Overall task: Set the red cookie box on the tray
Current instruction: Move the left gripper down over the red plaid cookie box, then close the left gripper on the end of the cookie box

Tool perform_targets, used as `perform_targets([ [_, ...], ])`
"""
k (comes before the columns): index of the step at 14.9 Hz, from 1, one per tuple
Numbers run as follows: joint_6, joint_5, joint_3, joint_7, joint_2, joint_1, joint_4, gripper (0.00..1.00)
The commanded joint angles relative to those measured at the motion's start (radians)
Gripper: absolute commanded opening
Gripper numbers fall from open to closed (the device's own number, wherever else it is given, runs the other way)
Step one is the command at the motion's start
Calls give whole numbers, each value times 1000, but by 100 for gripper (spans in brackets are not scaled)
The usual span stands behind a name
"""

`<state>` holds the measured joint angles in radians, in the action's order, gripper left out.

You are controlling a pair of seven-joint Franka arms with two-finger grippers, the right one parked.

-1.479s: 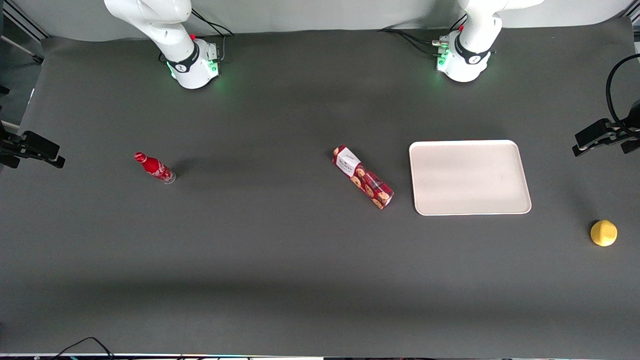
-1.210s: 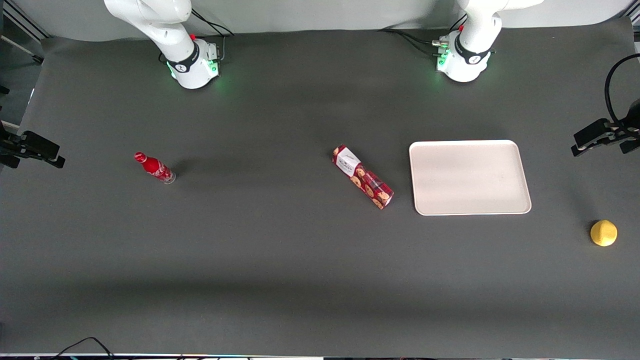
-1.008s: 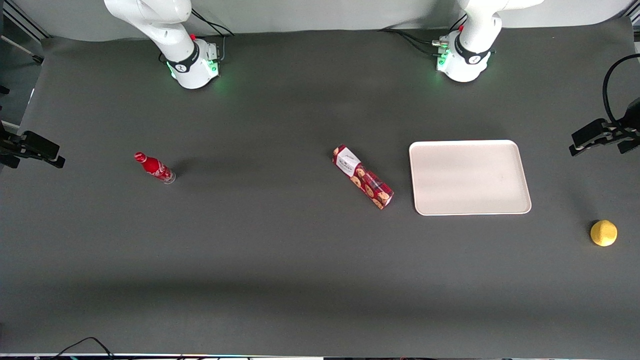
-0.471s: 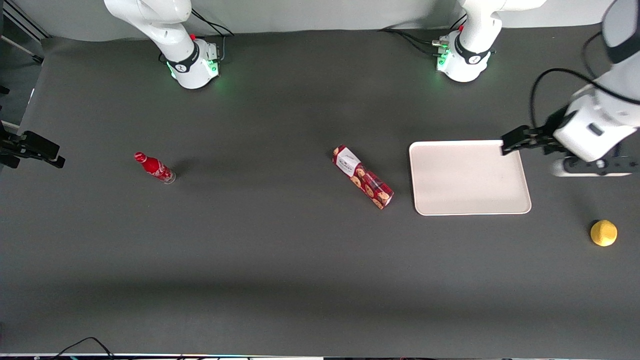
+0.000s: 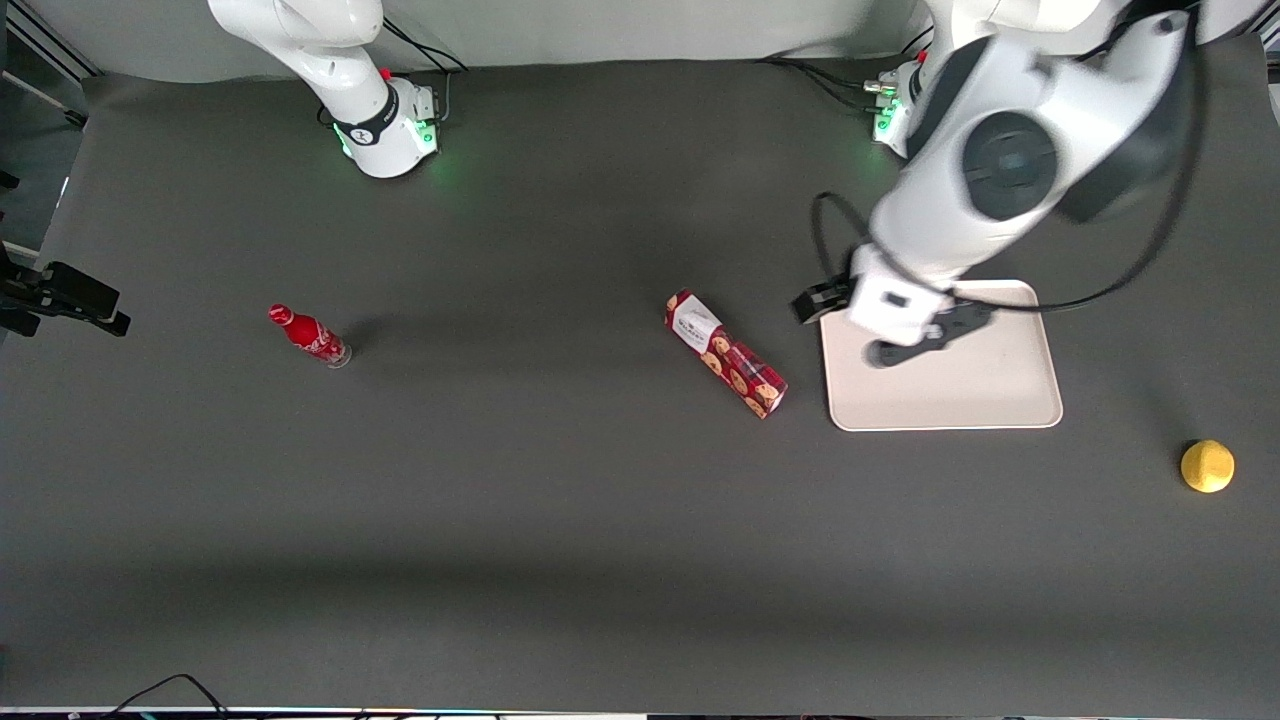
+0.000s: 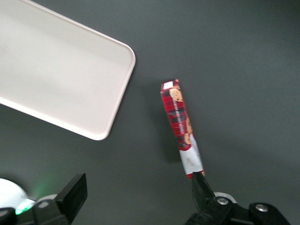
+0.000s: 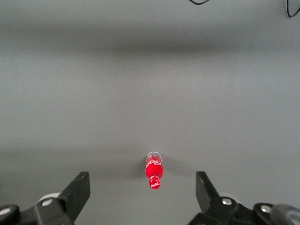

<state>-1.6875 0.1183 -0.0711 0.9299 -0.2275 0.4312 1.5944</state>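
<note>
Red cookie box (image 5: 726,353) lying slantwise on the table just beside the tray (image 5: 990,390), untouched; gripper (image 6: 138,197), jaws wide apart and empty, high over the tray's edge, apparently positioned for a reach to the box.

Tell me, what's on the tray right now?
Nothing shows on the tray. The open gripper hangs above its corner, hiding some. The box lies beside it.
</note>
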Motion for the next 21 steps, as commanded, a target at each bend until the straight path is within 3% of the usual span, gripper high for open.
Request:
perform_targets([
  [1,-139,-5,21,203,-94,90,50,100],
  [10,-673,-13,8,389,-219,179,344,100],
  [12,-719,-19,-12,435,-256,184,352,100],
  [16,-745,-106,-30,515,-294,184,351,100],
  [18,-730,-106,-30,515,-293,181,349,77],
  [19,-730,-106,-30,515,-293,179,348,54],
  [21,-732,-105,-30,517,-293,179,345,22],
])
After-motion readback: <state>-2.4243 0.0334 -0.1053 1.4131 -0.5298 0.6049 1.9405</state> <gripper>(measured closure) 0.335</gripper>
